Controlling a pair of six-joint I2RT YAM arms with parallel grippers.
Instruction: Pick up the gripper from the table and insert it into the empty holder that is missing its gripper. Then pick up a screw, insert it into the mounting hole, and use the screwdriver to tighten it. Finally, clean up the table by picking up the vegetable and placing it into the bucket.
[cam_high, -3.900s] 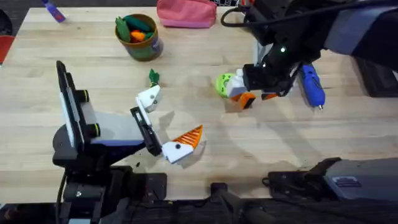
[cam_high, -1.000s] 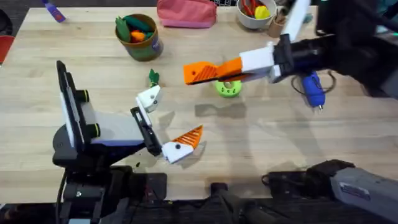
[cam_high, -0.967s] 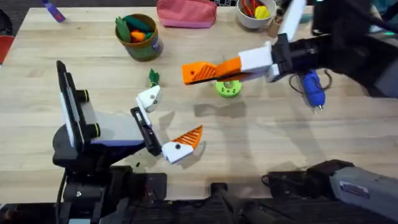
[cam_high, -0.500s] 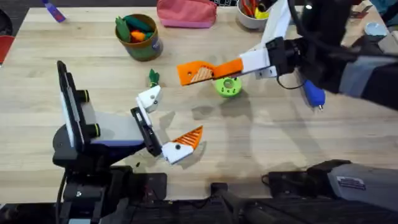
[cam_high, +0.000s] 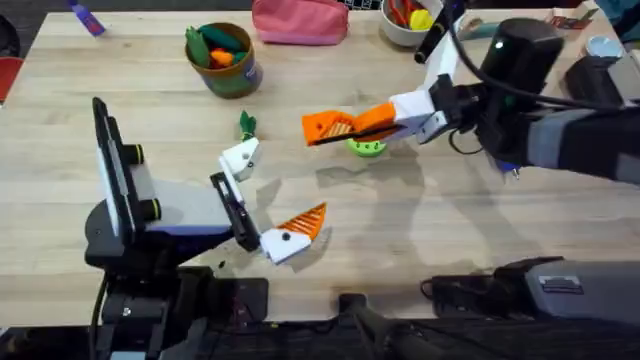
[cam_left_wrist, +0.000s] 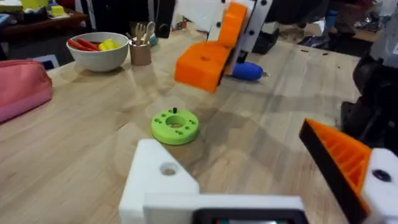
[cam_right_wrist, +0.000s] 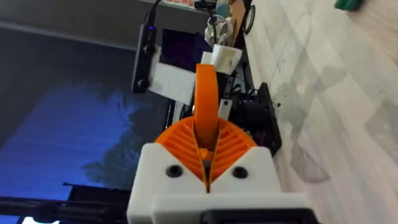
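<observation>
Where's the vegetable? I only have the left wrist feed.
Observer: Overhead, the vegetable lies on the table just past the empty holder, on the side away from the arm bases.
Operator: And the bucket?
Observer: The bucket stands farther back, near the table's far edge, with toy vegetables already inside.
Operator: How is the right tool gripping the orange finger?
Observer: In the right wrist view, the right tool has its ribbed pads closed on both sides of the orange finger, which sticks straight out between them.
</observation>
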